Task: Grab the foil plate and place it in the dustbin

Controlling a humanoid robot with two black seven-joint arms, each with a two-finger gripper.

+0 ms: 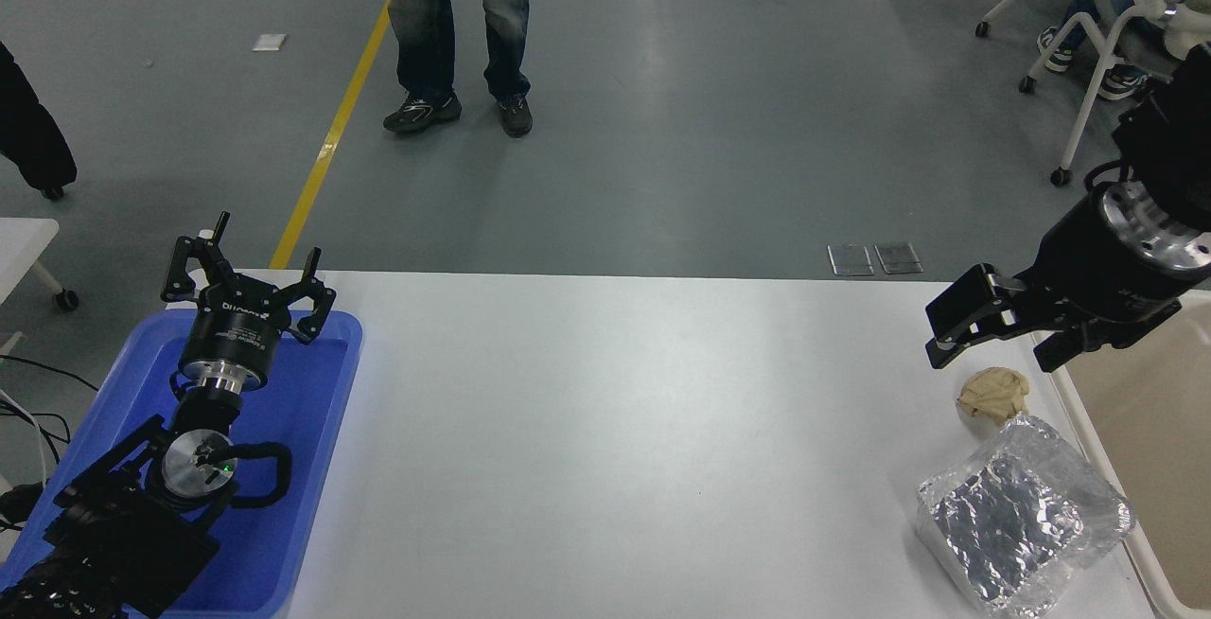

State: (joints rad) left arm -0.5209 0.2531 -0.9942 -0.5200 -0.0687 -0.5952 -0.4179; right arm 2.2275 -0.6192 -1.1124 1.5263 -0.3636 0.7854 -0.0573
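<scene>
The foil plate point(1024, 517), a shiny crinkled silver tray, lies at the table's front right corner, close to the dustbin. The dustbin point(1156, 430) is a cream-beige tub cut off by the right edge of the picture. My right gripper point(991, 356) hangs open and empty above the table, behind the plate and just beyond a small tan paper wad point(991, 394). It touches neither of them. My left gripper point(242, 271) is parked open at the lower left, over the far end of a blue tray.
The blue tray point(317, 430) sits under my left arm at the table's left end. A person's legs point(461, 32) stand on the grey floor beyond the table. Wheeled chairs point(1088, 98) and a seated person are at the top right.
</scene>
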